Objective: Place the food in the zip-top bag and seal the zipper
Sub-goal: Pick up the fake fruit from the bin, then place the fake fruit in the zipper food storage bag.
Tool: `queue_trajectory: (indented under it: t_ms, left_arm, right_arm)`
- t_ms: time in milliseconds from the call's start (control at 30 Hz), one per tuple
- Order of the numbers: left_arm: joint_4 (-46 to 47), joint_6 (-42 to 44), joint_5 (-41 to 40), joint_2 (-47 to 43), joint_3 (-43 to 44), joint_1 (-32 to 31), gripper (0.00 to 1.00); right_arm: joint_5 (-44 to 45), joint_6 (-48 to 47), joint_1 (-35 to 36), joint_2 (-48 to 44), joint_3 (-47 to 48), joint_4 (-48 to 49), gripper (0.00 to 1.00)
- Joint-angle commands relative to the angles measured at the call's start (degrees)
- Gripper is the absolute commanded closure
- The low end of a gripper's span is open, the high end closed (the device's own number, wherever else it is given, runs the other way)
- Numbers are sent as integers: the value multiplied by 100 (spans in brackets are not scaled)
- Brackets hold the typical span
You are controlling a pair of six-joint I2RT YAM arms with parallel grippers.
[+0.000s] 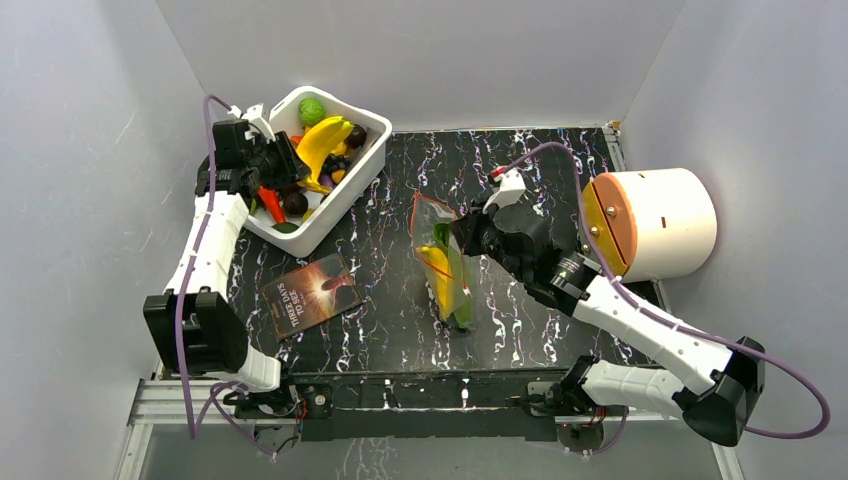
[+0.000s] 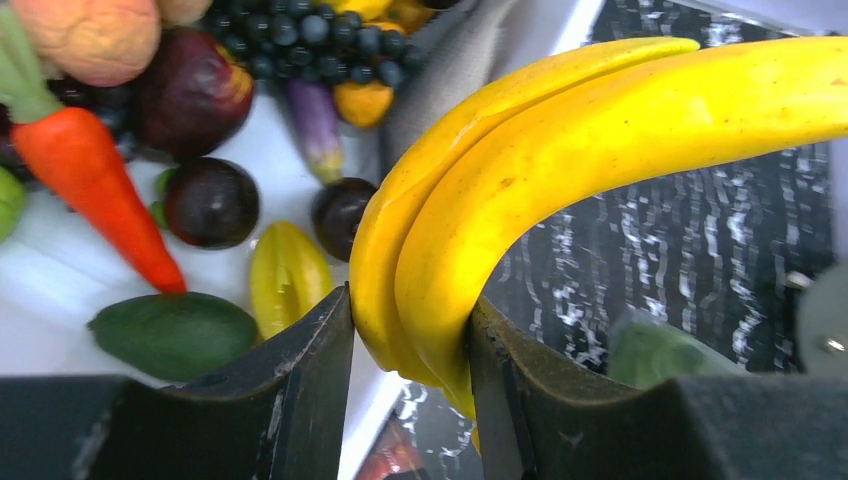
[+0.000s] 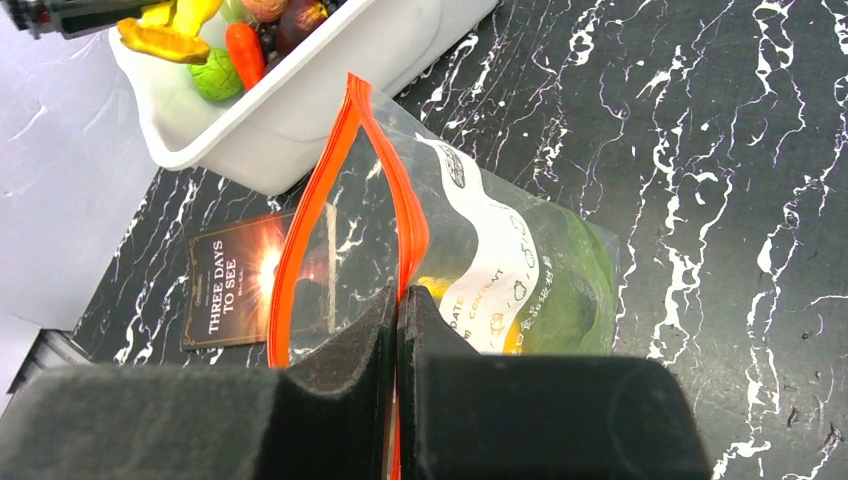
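My left gripper [image 1: 290,160] [image 2: 410,300] is shut on the yellow banana bunch [image 1: 322,145] [image 2: 560,170], which it holds above the white tub [image 1: 362,168]. More food lies in the tub: an orange carrot [image 2: 90,180], dark round fruits [image 2: 210,202], grapes and a green piece [image 2: 175,333]. The zip-top bag [image 1: 447,268] [image 3: 490,240] stands on the black marbled table with green and yellow food [image 3: 565,290] inside. My right gripper [image 1: 464,236] [image 3: 398,295] is shut on one side of the bag's red-orange zipper [image 3: 312,205]. The mouth gapes open.
A dark booklet [image 1: 311,294] [image 3: 235,290] lies on the table left of the bag. A white cylinder with an orange face [image 1: 655,222] stands at the right edge. Grey walls close in the left, back and right sides.
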Motion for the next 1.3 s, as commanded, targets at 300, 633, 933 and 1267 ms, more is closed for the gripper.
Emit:
queue_trajectory:
  t_ms: [300,633,933,1267]
  left_arm:
    - [260,-748,1936,-689,-80,-568,89]
    - [341,-1168,2601,-1048,-306,-1298,90]
    - [1953,-2612,2983,-1596,-997,-1812,90]
    - [3940,-3884,2646,-1703,-1841,-2534,92]
  right_arm:
    - [559,290,4,297,331,1063,100]
    - [418,-164,6,269,319,1736,100]
    - [246,108,7,299,325,1897,100]
    - [230,668,7,389,285,2208,100]
